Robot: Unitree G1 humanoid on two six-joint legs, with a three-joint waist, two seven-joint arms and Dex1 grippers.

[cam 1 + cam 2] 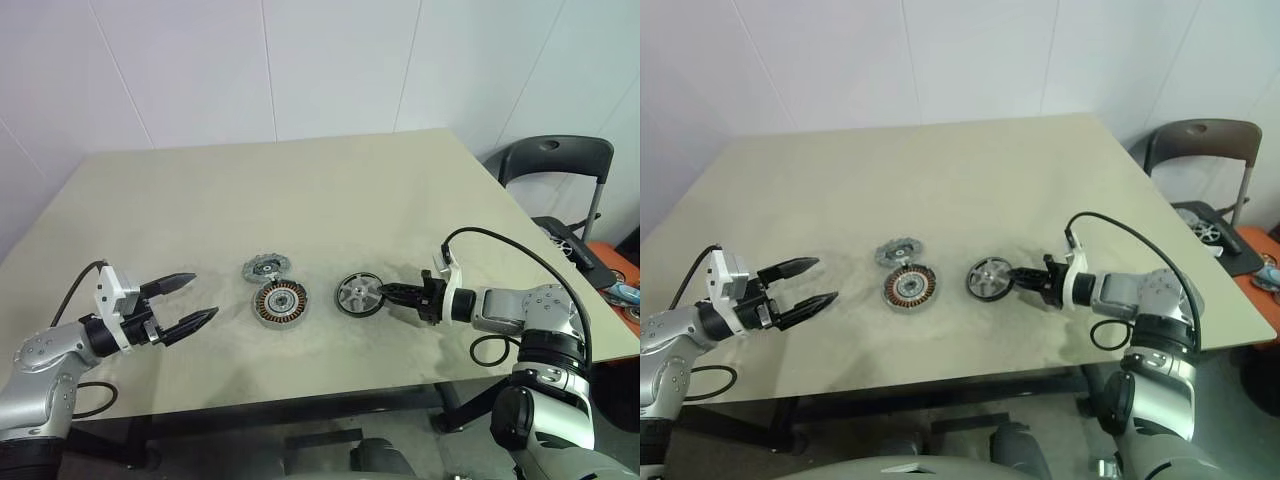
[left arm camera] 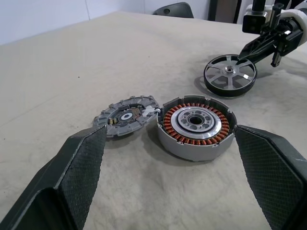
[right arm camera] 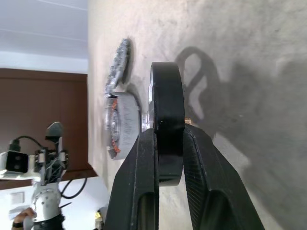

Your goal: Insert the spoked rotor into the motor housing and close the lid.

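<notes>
The spoked rotor (image 1: pixel 360 296), with a dark rim and silver spokes, is held just above the table right of centre. My right gripper (image 1: pixel 385 293) reaches it from the right, and its two fingers (image 3: pixel 144 167) clasp the black rim (image 3: pixel 167 110) from both sides. The motor housing (image 1: pixel 280 302) with copper windings sits just left of the rotor. The notched grey lid (image 1: pixel 266 267) lies touching its far-left side. My left gripper (image 1: pixel 200 298) hovers open to the left of the housing, holding nothing; the housing (image 2: pixel 196 125) shows between its fingers, some way ahead of them.
The beige table (image 1: pixel 300 190) stretches far behind the parts. A dark chair (image 1: pixel 555 165) stands off the table's right edge, with small items on a stand below it.
</notes>
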